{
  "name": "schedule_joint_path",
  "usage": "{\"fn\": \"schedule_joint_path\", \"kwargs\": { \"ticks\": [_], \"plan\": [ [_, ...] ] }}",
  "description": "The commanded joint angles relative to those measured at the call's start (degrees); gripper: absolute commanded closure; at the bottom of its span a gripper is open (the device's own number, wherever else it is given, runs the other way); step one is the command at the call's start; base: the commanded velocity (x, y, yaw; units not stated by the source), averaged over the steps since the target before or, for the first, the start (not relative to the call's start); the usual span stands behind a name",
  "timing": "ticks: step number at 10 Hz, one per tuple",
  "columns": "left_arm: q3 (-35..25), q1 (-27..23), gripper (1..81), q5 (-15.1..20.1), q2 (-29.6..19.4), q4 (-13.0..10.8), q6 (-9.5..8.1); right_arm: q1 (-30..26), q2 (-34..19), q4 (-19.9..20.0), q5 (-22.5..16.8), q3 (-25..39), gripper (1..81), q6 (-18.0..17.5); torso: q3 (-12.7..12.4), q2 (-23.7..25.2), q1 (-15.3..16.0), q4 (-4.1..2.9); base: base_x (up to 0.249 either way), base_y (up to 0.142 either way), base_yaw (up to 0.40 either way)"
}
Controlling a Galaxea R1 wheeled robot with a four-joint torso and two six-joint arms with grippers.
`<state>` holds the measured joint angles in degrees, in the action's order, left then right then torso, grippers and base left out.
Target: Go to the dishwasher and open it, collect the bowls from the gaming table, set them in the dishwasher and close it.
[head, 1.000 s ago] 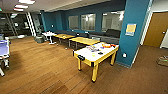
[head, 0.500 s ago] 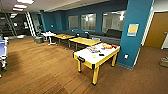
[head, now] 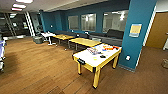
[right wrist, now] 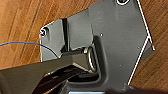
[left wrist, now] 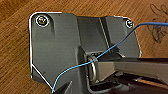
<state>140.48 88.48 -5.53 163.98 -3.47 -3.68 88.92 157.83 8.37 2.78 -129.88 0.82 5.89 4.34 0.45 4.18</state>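
Note:
A table with yellow legs and a white top (head: 88, 58) stands in the middle of the head view, next to a blue pillar (head: 137, 35). Small things lie on it: some colourful items (head: 108, 47), a pale purplish object (head: 93, 50) and a small dark one (head: 102, 56). I cannot tell whether any is a bowl. The dishwasher is out of view. Both wrist views look down past the robot's dark plate at wooden floor (left wrist: 15, 57) (right wrist: 20, 30), with a thin blue cable (left wrist: 75, 66) crossing the left one.
Behind the white-topped table stand two yellow tables (head: 85, 41) (head: 63, 37) and a small white one (head: 48, 34), along a dark bench (head: 110, 37) under windows. A brown door (head: 158, 30) is right of the pillar. Open wooden floor (head: 37, 70) spreads to the left.
The whole head picture has shifted slightly and the white-topped table looks a little nearer, so the camera has moved. Nothing in the room itself has moved.

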Motion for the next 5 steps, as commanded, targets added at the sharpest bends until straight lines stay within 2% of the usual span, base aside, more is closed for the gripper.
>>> {"fn": "schedule_joint_path", "kwargs": {
  "ticks": [1,5],
  "plan": [
    [0.05,-2.47,1.0,2.99,-0.40,-0.22,0.17,-2.38,-0.47,-0.64,-3.22,0.69,1.0,0.15,0.00,0.00,0.00,0.00,0.191,0.000,0.000],
    [0.05,-2.47,1.0,2.99,-0.40,-0.13,0.17,-2.47,-0.47,-0.64,-3.22,0.69,1.0,0.15,0.00,0.00,0.00,0.00,0.187,0.000,0.000]
  ]
}}
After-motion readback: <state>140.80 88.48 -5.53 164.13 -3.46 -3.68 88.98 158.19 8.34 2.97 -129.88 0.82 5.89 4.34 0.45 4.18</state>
